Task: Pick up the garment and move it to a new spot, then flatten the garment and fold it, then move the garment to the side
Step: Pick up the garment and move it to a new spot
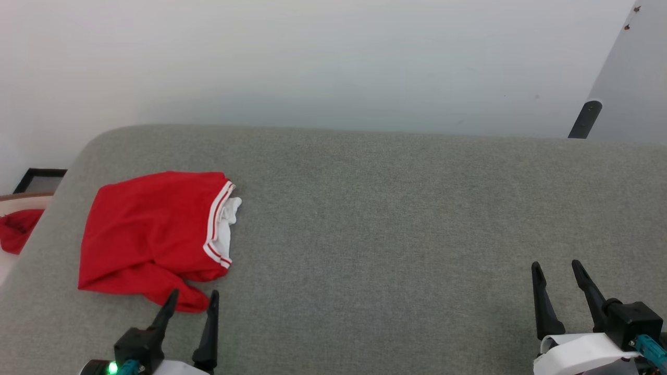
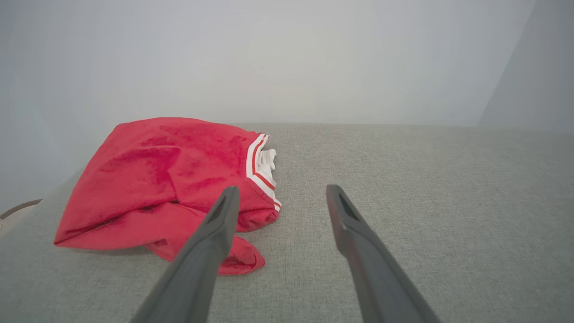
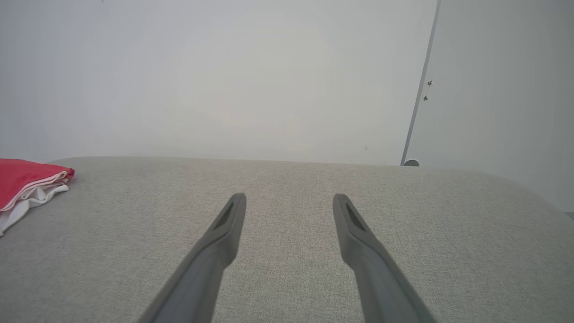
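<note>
Head view: the garment (image 1: 151,229) lies bunched on the left part of the grey fabric-covered counter (image 1: 391,219), with its striped white-and-red trim and a bit of white lining facing the counter's middle. Its folds cover whatever lies on its underside. The left gripper (image 1: 194,292) stands at the garment's near edge with its jaws open. Its fingertips overlap the lowest red lobe, but they are above the cloth and do not touch it. The right gripper (image 1: 555,263) is well apart at the lower right, jaws open and holding nothing. A small red cloth (image 1: 18,229) beyond the counter's left end is cut off by the frame edge, and a dark-framed object (image 1: 39,179) behind it is too partial to identify. Left wrist view: the left gripper (image 2: 282,187) shows both fingers spread. The left finger crosses in front of the garment (image 2: 157,179) and hides part of its near fold, while the right finger sits over bare counter (image 2: 403,202). Right wrist view: the right gripper (image 3: 290,195) is spread over bare counter (image 3: 134,224). Just a corner of the garment (image 3: 27,177) enters at the left edge, and the rest is cut off.
</note>
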